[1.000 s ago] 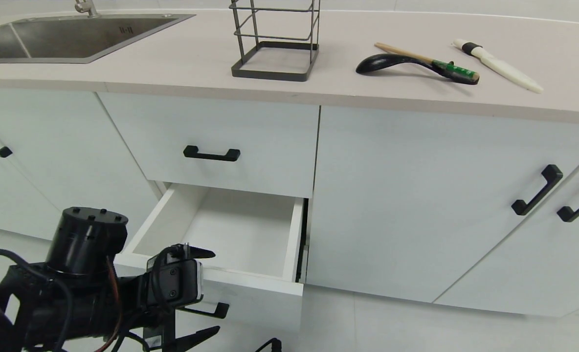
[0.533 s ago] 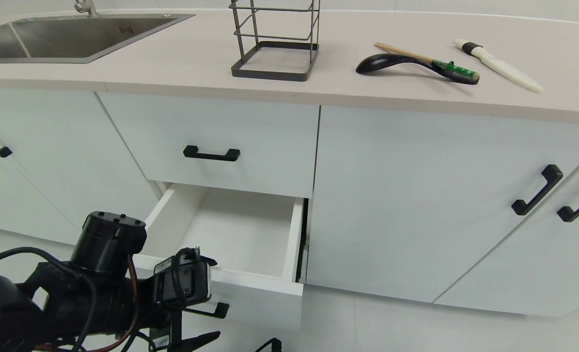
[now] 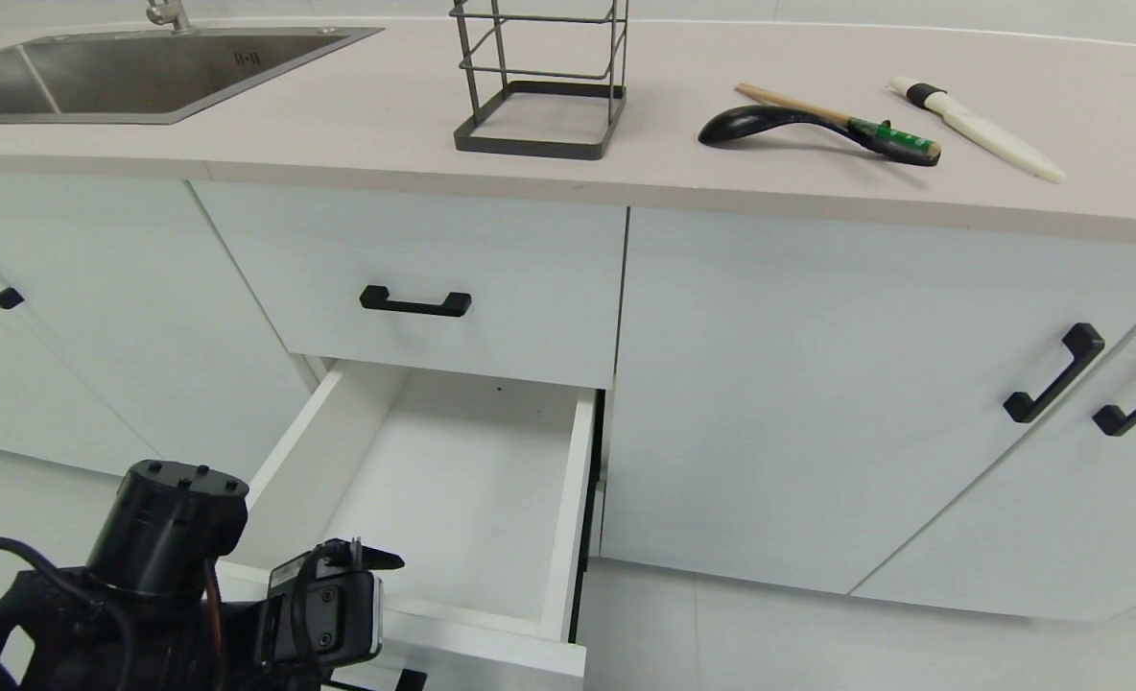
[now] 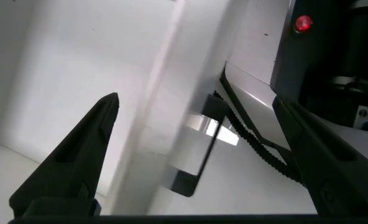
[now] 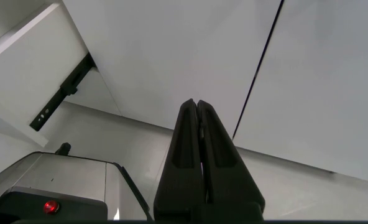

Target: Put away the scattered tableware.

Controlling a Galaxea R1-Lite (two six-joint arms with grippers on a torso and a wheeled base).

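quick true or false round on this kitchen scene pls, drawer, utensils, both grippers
1. The lower drawer is pulled open. True.
2. The black spoon lies in the drawer. False: it lies on the counter.
3. The right gripper is shut and holds nothing. True.
4. The wire rack stands in the sink. False: it stands on the counter, apart from the sink.
5. The left gripper is shut. False: it is open, its fingers either side of the drawer handle.
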